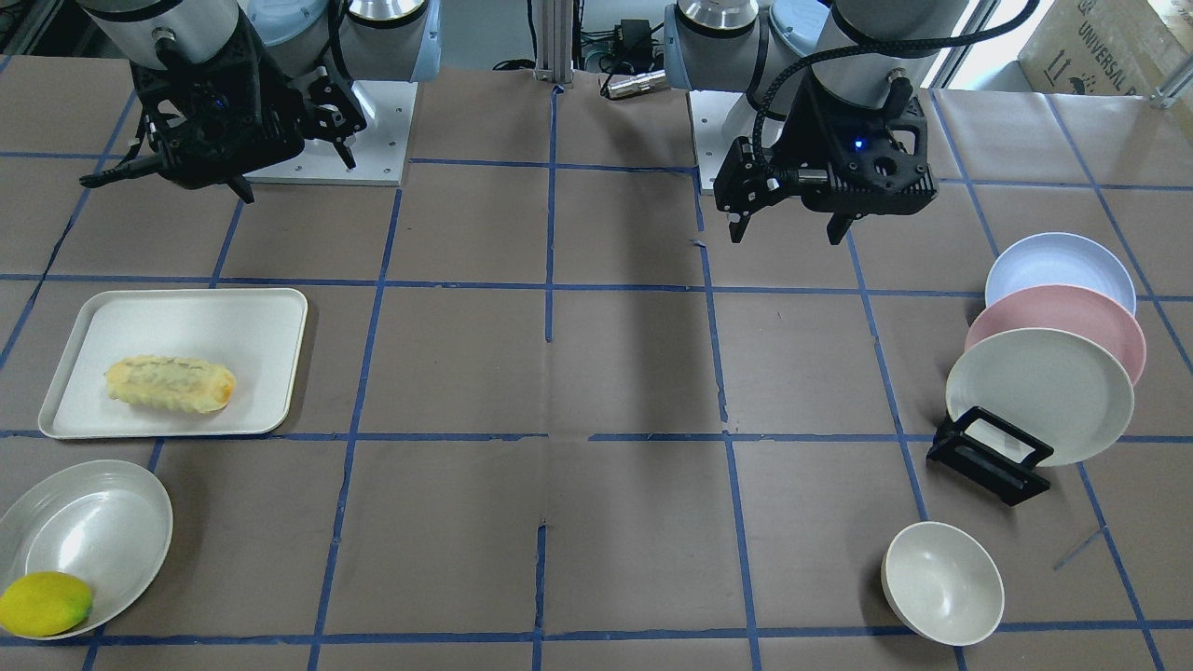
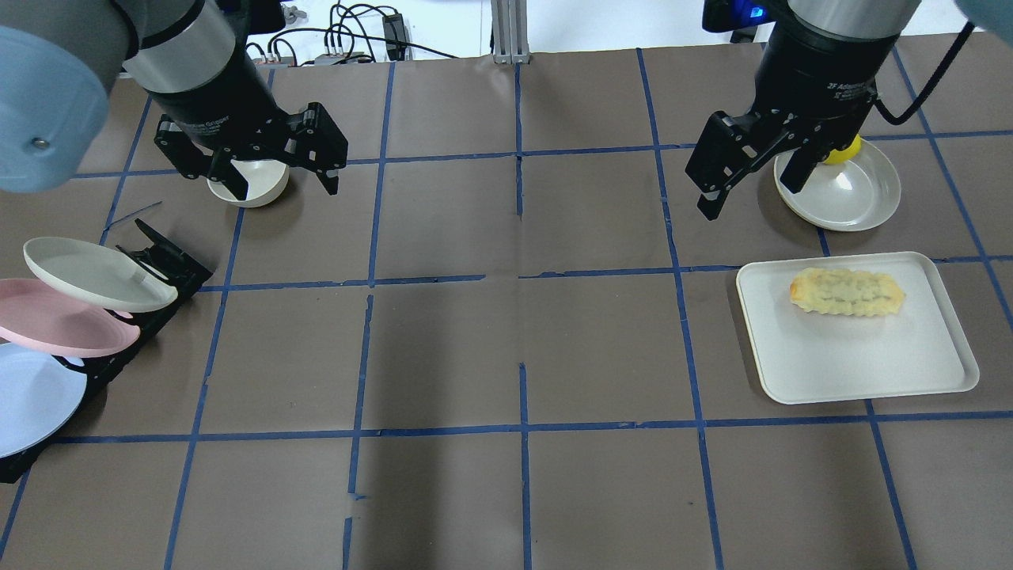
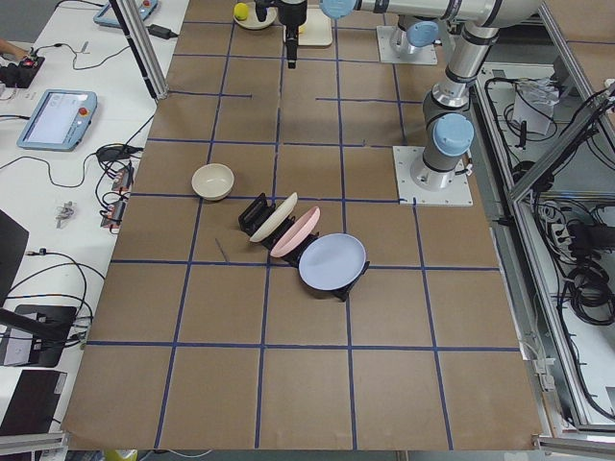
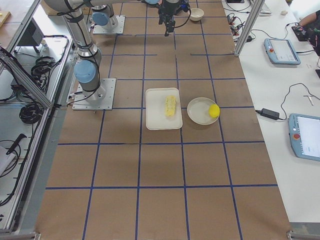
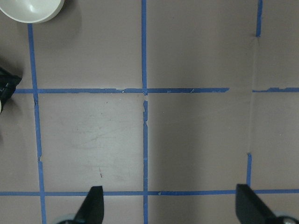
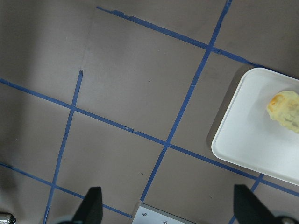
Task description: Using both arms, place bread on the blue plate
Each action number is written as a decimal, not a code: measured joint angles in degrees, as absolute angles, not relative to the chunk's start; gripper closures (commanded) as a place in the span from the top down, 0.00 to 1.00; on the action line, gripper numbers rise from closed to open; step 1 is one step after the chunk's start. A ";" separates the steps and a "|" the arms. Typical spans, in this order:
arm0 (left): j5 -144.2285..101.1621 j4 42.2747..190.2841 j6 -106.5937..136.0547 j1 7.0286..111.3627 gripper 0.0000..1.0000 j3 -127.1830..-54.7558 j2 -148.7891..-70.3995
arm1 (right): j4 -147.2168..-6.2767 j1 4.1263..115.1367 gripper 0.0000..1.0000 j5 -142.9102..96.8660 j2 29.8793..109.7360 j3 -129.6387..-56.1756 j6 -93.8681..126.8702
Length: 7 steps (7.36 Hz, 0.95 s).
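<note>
Bread [image 2: 847,291] lies on a white tray [image 2: 863,372] at the counter's [image 2: 514,340] three o'clock, seen from over the robot's shoulders, browned end toward the middle. Blue plate [image 2: 28,396] leans in a black rack [image 2: 170,265] at eight o'clock, nearest the robot, beside a pink plate [image 2: 63,326] and a cream plate [image 2: 87,273], well apart from the tray. Right pincer [image 2: 752,198] hangs spread and empty at the tray's near left corner. Left pincer [image 2: 285,188] hangs spread and empty above the counter's left half.
</note>
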<state>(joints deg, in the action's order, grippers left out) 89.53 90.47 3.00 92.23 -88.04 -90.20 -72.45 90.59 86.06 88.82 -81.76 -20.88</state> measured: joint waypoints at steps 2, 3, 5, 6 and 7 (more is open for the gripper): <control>89.41 90.44 2.99 91.02 1.00 -88.51 -89.70 | -72.37 90.45 1.00 85.95 88.85 -81.84 -20.91; 89.53 90.54 2.61 90.09 1.00 -88.92 -89.29 | -72.36 90.34 1.00 85.85 88.85 -81.88 -20.91; 91.23 91.27 -1.59 84.25 1.00 -89.44 -88.79 | -72.39 90.28 1.00 85.79 88.81 -81.91 -20.88; 91.62 92.13 -6.24 79.22 1.00 -89.55 -88.70 | -72.38 90.26 1.00 85.79 88.78 -81.91 -20.90; 91.84 93.45 -12.79 73.81 1.00 -89.55 -88.58 | -72.40 90.26 1.00 85.78 88.78 -81.91 -20.91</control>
<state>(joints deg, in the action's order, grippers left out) 91.84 93.45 -12.79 73.81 -89.55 -88.58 -72.40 90.26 85.78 88.78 -81.91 -20.91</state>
